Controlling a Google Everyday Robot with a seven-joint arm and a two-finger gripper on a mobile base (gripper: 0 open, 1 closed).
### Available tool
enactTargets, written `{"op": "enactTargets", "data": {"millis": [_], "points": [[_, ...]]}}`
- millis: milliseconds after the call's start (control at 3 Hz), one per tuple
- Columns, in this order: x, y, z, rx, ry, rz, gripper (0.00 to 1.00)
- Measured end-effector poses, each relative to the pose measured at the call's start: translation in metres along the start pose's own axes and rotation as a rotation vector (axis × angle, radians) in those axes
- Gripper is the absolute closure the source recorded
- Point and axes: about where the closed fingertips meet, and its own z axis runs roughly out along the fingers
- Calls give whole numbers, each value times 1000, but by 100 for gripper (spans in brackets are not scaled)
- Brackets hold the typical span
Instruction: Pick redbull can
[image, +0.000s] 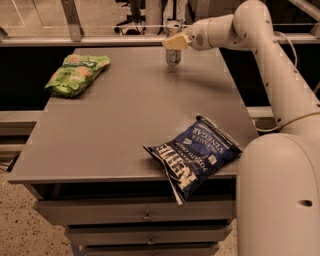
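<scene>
Silver-blue redbull can (173, 57) stands upright at the far edge of the table (125, 110), with the gripper (175, 42) at its upper body (whether it has closed cannot be told). Grasp step in hand; next calls for a confirmed hold, then a straight lift.

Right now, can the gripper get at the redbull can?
Probably yes: the gripper is at the can near the table's far edge; the green bag and blue bag lie well away.

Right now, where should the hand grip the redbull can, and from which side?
Grip the redbull can around its slim round body, probably from the picture's right, where the hand sits at its upper part. It stands upright near the table's far edge.
</scene>
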Motion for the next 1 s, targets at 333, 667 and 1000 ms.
{"op": "enactTargets", "data": {"millis": [333, 667, 1000], "points": [[-16, 31, -16, -121, -46, 4, 100], [-31, 92, -41, -315, -91, 38, 100], [-30, 87, -37, -297, -88, 32, 100]]}}
